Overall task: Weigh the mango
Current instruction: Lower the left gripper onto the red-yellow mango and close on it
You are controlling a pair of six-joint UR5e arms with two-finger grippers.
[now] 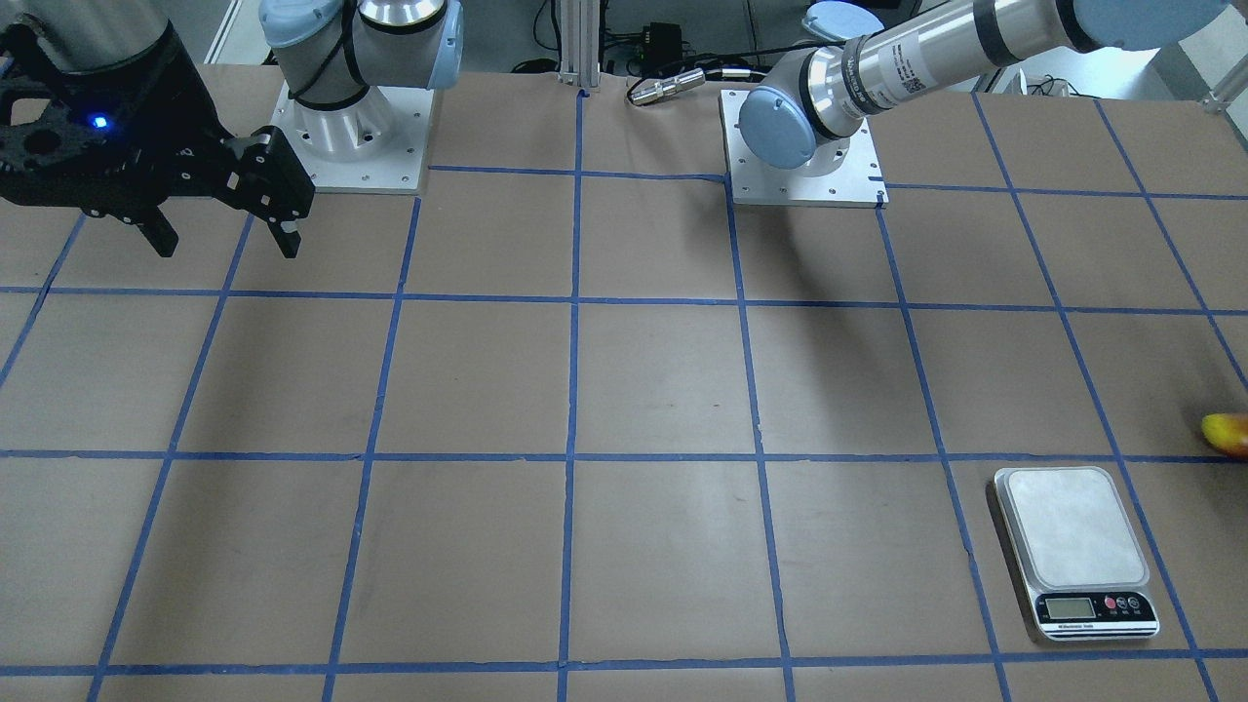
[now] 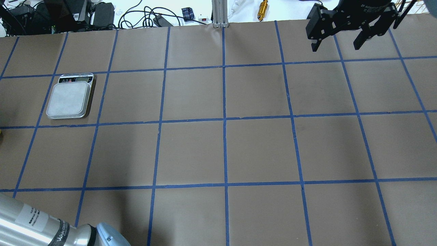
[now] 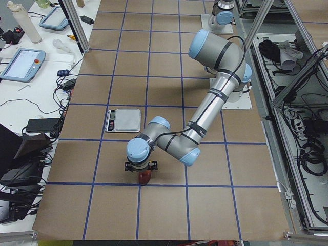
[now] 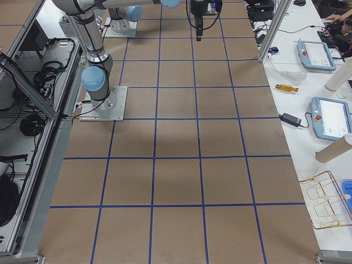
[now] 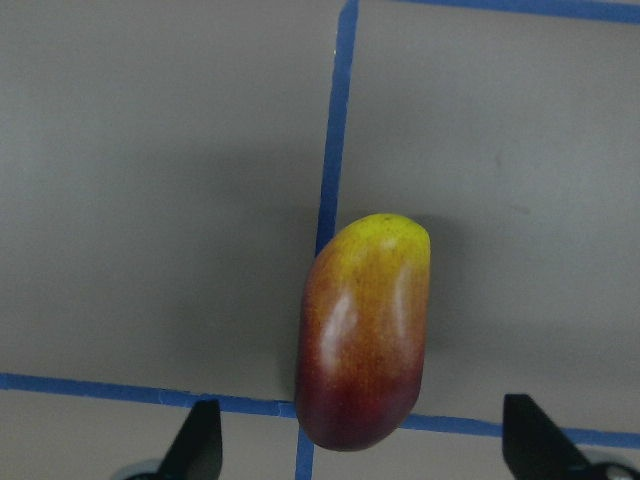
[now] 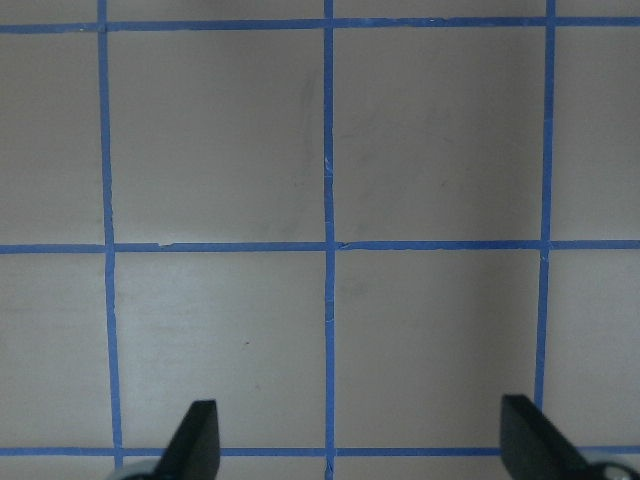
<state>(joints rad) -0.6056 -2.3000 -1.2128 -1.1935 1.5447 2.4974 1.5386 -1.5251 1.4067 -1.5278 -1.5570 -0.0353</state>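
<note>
We find the mango (image 5: 365, 335) off the scale (image 2: 69, 100), lying on a blue tape crossing (image 5: 318, 405) past the scale's side toward the robot's left, slightly nearer the robot's base. The left gripper (image 5: 362, 412) hangs directly over it, fingers (image 5: 200, 440) apart and clear of both flanks. The fruit's long axis runs across the line between them, so we judge closing would take its narrow width. The right gripper (image 2: 335, 47), also spread, sits far beyond the scale's opposite side. Only bare paper (image 3: 120, 148) separates mango from scale.

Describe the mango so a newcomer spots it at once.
On the brown table gridded with blue tape, find the silver scale near the robot's left end. Farther toward that end, under the open left claw, the mango lies over a tape crossing: the only fruit, glossy, yellow fading to dark red.
</note>
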